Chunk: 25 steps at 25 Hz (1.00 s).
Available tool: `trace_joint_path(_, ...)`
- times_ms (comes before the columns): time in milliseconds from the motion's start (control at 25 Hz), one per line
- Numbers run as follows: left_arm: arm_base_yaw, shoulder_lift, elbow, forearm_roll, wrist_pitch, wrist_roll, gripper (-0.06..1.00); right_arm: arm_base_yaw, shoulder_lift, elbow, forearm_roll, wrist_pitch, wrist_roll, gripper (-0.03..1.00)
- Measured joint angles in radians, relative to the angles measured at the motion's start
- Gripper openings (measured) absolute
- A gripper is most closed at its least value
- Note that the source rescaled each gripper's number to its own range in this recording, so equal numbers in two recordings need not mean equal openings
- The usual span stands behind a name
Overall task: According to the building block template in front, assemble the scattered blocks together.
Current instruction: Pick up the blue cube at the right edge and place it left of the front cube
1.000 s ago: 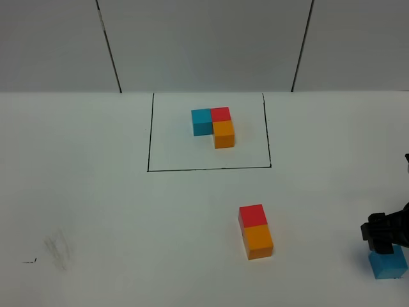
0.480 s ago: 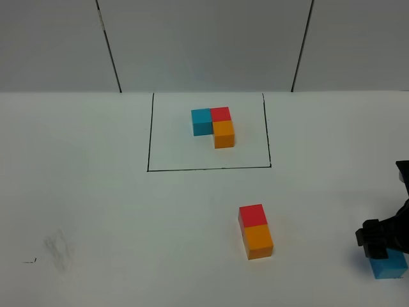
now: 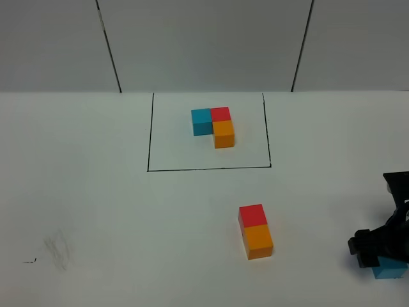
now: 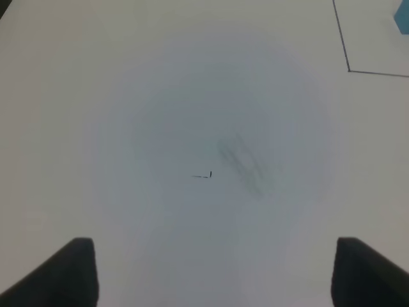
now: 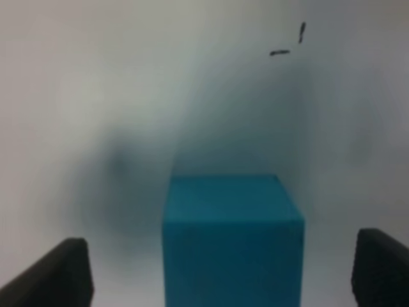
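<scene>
A white surface [image 3: 96,192] stretches under soft, even light toward a pale grey wall [image 3: 204,45] on the far side, split by 2 dark slanting seams [image 3: 108,45]. A faint grey smudge [image 3: 57,246] and a small black mark [image 3: 29,260] lie near left.

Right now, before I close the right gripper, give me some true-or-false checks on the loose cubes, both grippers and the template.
1. The loose red cube and loose orange cube touch each other. True.
2. The right gripper is shut on the light blue cube. False: it is open, with a finger standing clear on either side of the cube.
3. The left gripper holds a block. False: it is open over bare table.
4. In the template, blue sits left of red in the exterior view. True.
</scene>
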Motion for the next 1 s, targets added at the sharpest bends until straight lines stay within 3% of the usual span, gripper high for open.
trace_joint_path(640,0.0,0.0,0.0,0.0,0.0,0.0,0.65,0.0,0.063,0.0,0.0,-0.045,0.0,0.67)
trace_joint_path(1000,0.0,0.0,0.0,0.0,0.0,0.0,0.65,0.0,0.063,0.0,0.0,-0.056,-0.001,0.49)
